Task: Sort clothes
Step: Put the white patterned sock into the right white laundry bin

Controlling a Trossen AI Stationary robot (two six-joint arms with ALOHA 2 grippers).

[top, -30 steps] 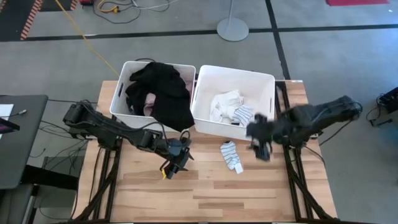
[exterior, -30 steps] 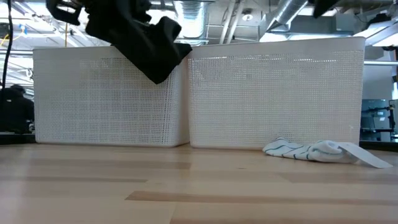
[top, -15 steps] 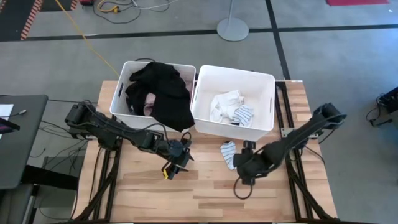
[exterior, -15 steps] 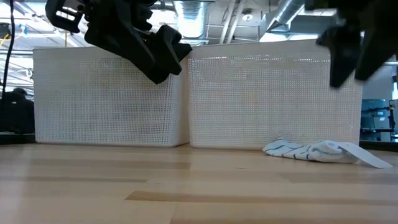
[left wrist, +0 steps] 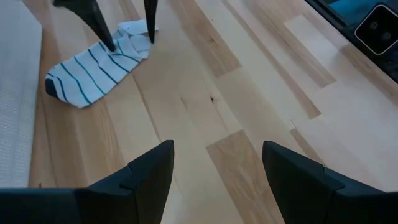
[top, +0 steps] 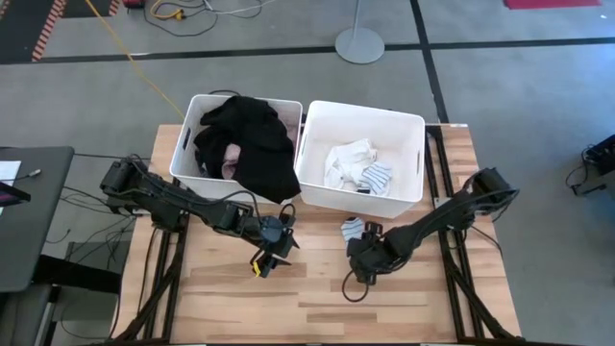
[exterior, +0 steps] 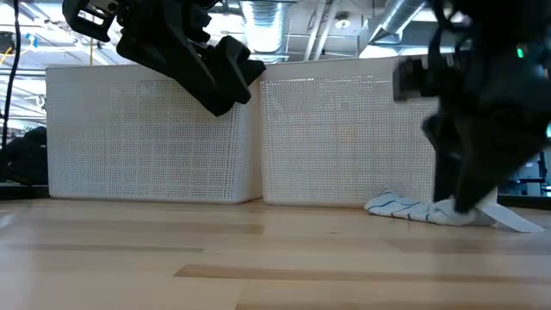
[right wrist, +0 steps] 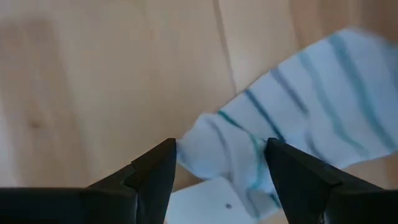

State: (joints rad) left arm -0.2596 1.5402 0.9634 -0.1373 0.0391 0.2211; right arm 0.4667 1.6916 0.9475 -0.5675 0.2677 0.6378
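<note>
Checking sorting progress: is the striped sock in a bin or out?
Out: the striped sock lies on the table, the open right gripper straddling it.

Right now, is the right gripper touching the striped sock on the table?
Touching. In the left wrist view, the right gripper stands open, with both fingertips planted on the striped sock.

Two bins (top: 404,197) sit side by side at the table's (top: 317,298) back; a sock (top: 352,228) lies before the right one.
</note>
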